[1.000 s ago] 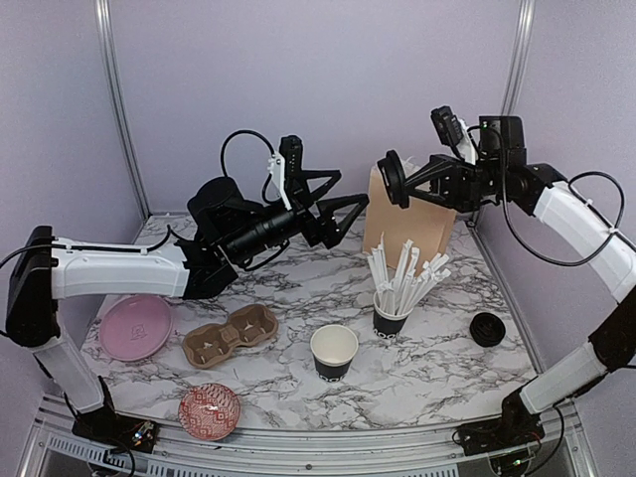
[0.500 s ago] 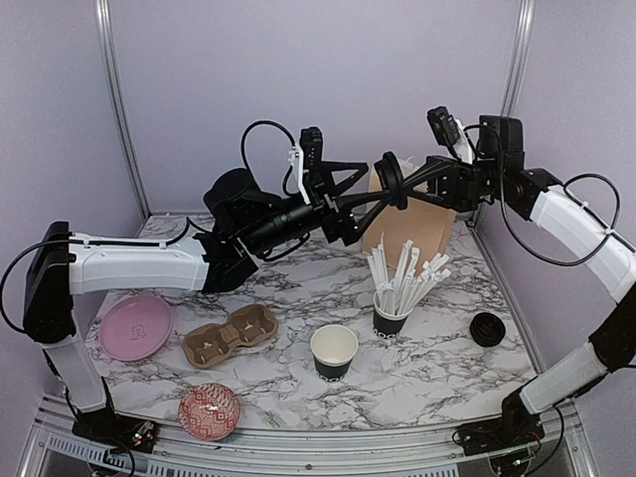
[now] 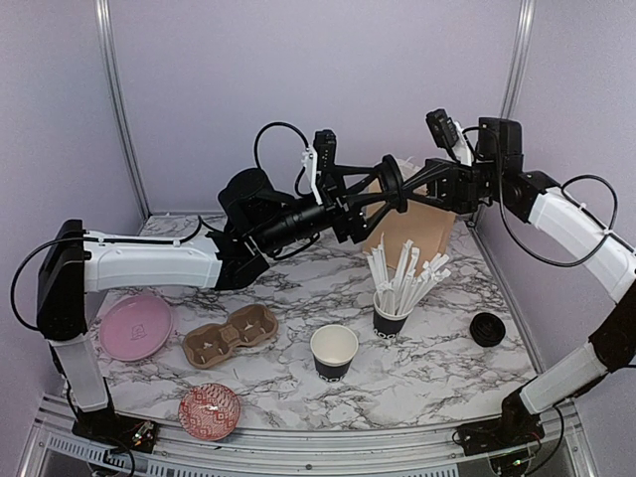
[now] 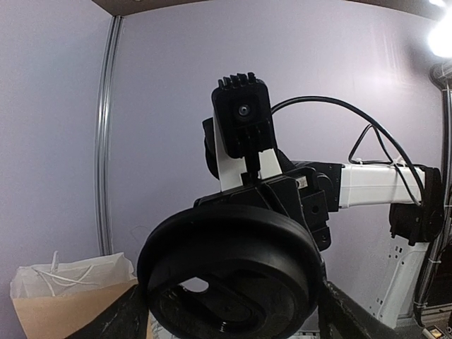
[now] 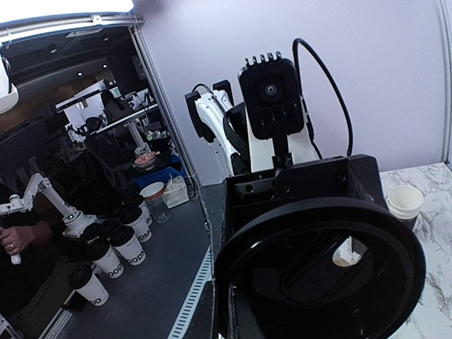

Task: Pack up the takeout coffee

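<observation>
Nearest the arm bases sits a red patterned bowl [image 3: 209, 409]. Just beyond it, at mid-table, stands the takeout coffee, a small black paper cup with white inside [image 3: 334, 353], open-topped and untouched. To its left lie a brown moulded-pulp two-cup carrier [image 3: 230, 335] and a pink round plate [image 3: 134, 326]. To its right are a black cup full of white straws [image 3: 393, 316] and a small black lid lying on the marble [image 3: 486, 328]. Farther back and well above the table, the right gripper [image 3: 400, 186] presents a round black plastic lid [image 4: 233, 275], and appears clamped on it, though the wrist views do not show its fingers clearly. The left gripper [image 4: 235, 300] faces it with fingers [image 4: 123, 321] spread wide on either side of the lid, closing on its rim. A tan paper bag [image 3: 412, 224] stands behind them at the far wall. The step in hand is judged to be a mid-air transfer of the lid. To do it well, the left fingers should close squarely across the rim, clear of the right fingers. The right should let go only once that hold is firm. Pressure should be light, as thin plastic will likely flex and slip.
</observation>
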Robot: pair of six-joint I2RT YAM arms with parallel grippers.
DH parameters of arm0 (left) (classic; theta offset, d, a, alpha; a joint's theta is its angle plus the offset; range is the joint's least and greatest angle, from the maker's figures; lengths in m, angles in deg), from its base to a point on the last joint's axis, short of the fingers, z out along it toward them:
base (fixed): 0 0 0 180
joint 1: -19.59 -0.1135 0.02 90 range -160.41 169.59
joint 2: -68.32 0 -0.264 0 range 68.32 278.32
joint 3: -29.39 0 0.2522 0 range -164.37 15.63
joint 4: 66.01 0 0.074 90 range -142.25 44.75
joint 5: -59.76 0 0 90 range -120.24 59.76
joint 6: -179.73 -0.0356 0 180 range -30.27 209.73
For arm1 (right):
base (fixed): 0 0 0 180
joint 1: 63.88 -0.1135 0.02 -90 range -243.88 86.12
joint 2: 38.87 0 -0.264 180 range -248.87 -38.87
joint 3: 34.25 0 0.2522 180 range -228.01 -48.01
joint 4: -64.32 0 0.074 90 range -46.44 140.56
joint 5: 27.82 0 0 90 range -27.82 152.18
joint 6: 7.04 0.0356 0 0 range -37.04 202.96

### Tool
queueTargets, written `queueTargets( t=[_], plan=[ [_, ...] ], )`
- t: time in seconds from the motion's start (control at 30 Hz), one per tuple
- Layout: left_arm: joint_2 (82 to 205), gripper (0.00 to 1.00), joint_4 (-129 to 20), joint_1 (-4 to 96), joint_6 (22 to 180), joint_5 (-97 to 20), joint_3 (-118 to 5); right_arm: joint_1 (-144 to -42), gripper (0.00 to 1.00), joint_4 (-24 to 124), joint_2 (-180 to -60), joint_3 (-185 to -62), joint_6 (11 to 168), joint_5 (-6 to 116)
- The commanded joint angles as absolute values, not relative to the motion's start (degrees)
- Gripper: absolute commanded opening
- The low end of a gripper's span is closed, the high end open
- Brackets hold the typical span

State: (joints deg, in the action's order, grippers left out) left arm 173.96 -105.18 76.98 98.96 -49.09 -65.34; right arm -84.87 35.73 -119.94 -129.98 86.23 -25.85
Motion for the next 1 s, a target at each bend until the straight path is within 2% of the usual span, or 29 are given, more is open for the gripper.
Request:
queueTargets(
  t=[0.0, 0.33, 0.43, 0.53, 0.67, 0.77, 0.87, 0.97],
  plan=[
    [174.73, 0.81, -104.86, 77.25, 99.11, -50.75, -67.65, -85.5, 0.03, 38.04, -118.85, -129.23, 87.7, -26.87],
    [174.78, 0.71, -103.48, 77.21, 99.22, -51.23, -68.1, -85.5, 0.05, 38.61, -118.76, -128.95, 88.18, -27.05],
    [174.1, 0.71, -102.79, 77.17, 99.17, -50.57, -67.37, -84.79, 0.21, 40.12, -118.64, -128.88, 89.93, -27.98],
    [170.95, 0.72, -98.34, 77.16, 97.89, -49.58, -65.68, -79.38, 0.33, 41.52, -117.42, -128.3, 91.59, -27.92],
    [164.62, 0.72, -84.18, 77.21, 95.91, -47.27, -63.36, -65.71, 0.42, 35.47, -115.48, -126.15, 86.48, -24.48],
    [160.75, 0.73, -68.58, 77.25, 93.55, -45.42, -63.79, -56.61, 0.51, 15.82, -114.29, -125.18, 63.22, -13.26],
    [158.75, 0.73, -49.51, 77.25, 91.22, -42.35, -66.38, -55.77, 0.53, 5.28, -112.57, -119.85, 44.22, 2.33],
    [159.3, 0.73, -34.14, 77.34, 88.7, -40.7, -70.7, -55.86, 0.53, 8.32, -108.81, -109.58, 38.91, 12.69]
  ],
)
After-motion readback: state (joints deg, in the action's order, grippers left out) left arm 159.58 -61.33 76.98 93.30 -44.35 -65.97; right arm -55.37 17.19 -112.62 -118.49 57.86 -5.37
